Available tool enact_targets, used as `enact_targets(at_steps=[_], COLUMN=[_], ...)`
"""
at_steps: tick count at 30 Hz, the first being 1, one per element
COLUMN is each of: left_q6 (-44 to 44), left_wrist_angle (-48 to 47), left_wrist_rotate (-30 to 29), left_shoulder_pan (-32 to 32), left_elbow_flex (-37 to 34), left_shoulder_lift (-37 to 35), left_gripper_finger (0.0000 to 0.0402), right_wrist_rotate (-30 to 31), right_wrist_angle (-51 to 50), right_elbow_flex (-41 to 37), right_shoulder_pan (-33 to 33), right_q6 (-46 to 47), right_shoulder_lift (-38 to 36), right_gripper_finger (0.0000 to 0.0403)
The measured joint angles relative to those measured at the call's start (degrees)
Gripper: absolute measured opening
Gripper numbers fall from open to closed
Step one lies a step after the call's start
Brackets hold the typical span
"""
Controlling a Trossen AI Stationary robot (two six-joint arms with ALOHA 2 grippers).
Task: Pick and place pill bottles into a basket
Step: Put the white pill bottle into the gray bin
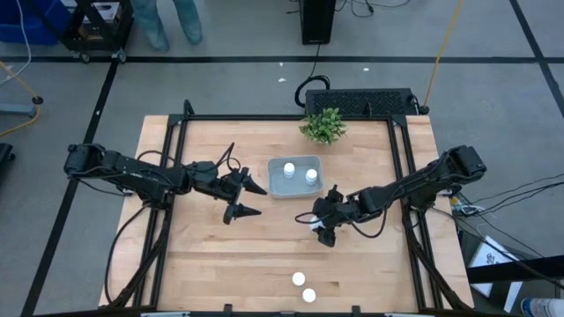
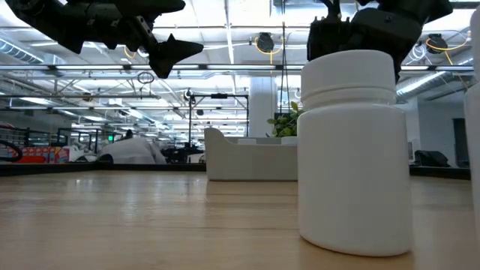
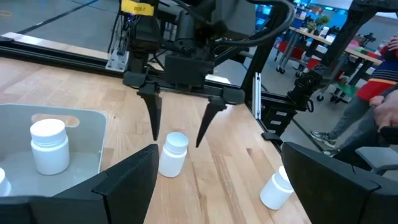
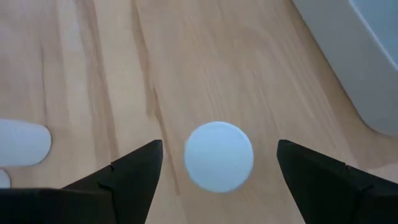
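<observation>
One pill bottle (image 4: pixel 219 155), white with a round cap, stands upright on the wooden table just near of the basket (image 1: pixel 295 187). My right gripper (image 3: pixel 178 127) hangs open over it, slanting down, a fingertip on either side of the cap and apart from it. The pale grey-blue basket holds two upright bottles (image 1: pixel 288 169) (image 1: pixel 310 175). Two more bottles (image 1: pixel 299 279) (image 1: pixel 308 295) stand by the table's near edge. My left gripper (image 1: pixel 256 200) waits open above the table, left of the basket, with nothing between its fingers.
A small green plant (image 1: pixel 323 126) stands at the far edge, behind the basket. Bare wood lies to the left and near-left of the basket. A black frame rail (image 1: pixel 401 176) runs along the table's right side. A person's legs (image 1: pixel 172 22) show on the floor beyond.
</observation>
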Motion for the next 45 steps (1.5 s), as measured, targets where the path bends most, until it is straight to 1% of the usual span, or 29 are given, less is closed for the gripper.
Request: enact_targets(at_steps=[9, 12, 16, 26, 30, 34, 38, 45], left_q6=[0.0, 0.0, 0.0, 0.0, 0.0, 0.21, 0.26, 0.56], left_wrist_angle=[-0.05, -0.46, -0.5, -0.52, -0.65, -0.81, -0.81, -0.83], left_wrist_rotate=[-1.3, -1.3, -1.3, -1.37, -1.37, -1.37, -1.37, -1.35], left_shoulder_pan=[0.07, 0.07, 0.11, 0.11, 0.11, 0.11, 0.11, 0.11], left_elbow_flex=[0.02, 0.02, 0.02, 0.02, 0.02, 0.02, 0.02, 0.02], left_shoulder_lift=[-0.02, -0.02, -0.02, -0.02, -0.02, -0.02, -0.02, -0.02], left_gripper_finger=[0.0347, 0.0347, 0.0347, 0.0347, 0.0347, 0.0347, 0.0347, 0.0347], right_wrist_rotate=[-0.13, 0.72, 1.1, 1.02, 0.02, -0.08, 0.03, 1.76], right_wrist_angle=[1.33, 2.72, 2.75, 5.1, 5.24, 5.22, 5.22, 5.49], right_elbow_flex=[-1.14, -1.2, -1.3, -1.29, -1.29, -1.29, -1.27, -0.17], right_shoulder_pan=[-0.09, -0.11, -0.11, -0.11, -0.11, -0.11, -0.11, -1.01], right_q6=[-0.82, -0.82, -0.82, -1.48, -1.5, -2.21, -2.81, -6.01], right_shoulder_lift=[1.87, 1.99, 2.66, 2.8, 2.78, 2.78, 2.72, 0.99], right_gripper_finger=[0.0312, 0.0304, 0.0275, 0.0183, 0.0154, 0.0151, 0.0159, 0.0151])
